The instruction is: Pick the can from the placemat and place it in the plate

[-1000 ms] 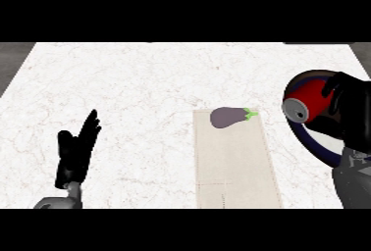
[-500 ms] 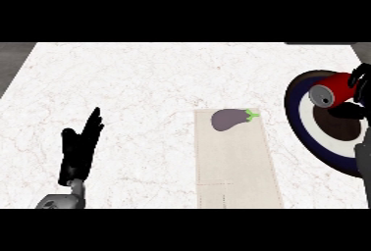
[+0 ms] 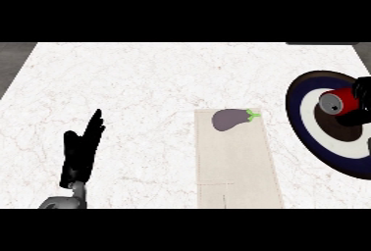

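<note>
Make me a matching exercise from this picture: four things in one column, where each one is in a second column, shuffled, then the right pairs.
1 can
2 eggplant
3 left hand
4 plate

A far end of the placemat
B counter's right edge, partly cut off
C open, fingers up, at the left
D over the plate, at the right hand

Pairs: 1-D, 2-A, 3-C, 4-B.

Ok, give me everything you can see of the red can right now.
The red cylindrical metal can has a silvery grey lid with a dark opening. It is tilted, lid turned left and upward, over the white ring and brown centre of the round dark-blue-rimmed plate. The black right hand curls round its right end, fingers above and below. Whether it rests on the plate or hangs just above cannot be told.
</note>
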`<control>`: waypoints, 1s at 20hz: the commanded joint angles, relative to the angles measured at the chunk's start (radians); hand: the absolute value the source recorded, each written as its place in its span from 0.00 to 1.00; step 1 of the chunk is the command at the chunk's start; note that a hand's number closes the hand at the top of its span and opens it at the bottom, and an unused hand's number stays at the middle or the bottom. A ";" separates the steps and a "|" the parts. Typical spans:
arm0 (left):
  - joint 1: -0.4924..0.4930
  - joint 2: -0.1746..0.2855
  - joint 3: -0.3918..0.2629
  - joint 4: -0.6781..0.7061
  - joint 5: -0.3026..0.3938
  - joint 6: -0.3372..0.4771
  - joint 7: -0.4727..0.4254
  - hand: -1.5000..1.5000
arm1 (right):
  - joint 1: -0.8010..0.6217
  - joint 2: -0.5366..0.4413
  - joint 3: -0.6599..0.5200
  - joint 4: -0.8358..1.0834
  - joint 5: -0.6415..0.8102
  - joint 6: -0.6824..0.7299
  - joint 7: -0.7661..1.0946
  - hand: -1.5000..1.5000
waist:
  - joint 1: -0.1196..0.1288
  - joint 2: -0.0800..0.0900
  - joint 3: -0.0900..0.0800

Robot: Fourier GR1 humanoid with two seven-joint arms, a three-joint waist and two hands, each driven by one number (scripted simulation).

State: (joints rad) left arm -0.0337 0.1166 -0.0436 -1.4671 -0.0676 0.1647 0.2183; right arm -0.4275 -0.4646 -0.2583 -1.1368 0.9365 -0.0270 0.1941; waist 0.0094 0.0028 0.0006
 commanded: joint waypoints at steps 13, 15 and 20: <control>0.029 0.021 0.039 -0.011 0.022 -0.029 -0.017 0.50 | -0.055 0.018 -0.241 0.042 -0.454 0.113 -0.440 0.00 | -0.033 -0.013 0.002; 0.028 0.009 0.030 -0.001 0.009 -0.016 -0.007 0.50 | -0.029 0.045 -0.272 0.034 -0.512 0.129 -0.461 0.00 | -0.026 -0.008 0.000; 0.013 -0.003 0.009 -0.054 -0.013 0.000 0.061 0.50 | 0.000 -0.030 -0.372 0.074 -0.663 0.261 -0.472 0.00 | -0.012 -0.004 0.000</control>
State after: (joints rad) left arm -0.0156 0.1206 -0.0224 -1.4881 -0.0691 0.1557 0.2308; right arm -0.4449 -0.4730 -0.5697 -1.0738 0.3760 0.1720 -0.2570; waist -0.0105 -0.0035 0.0007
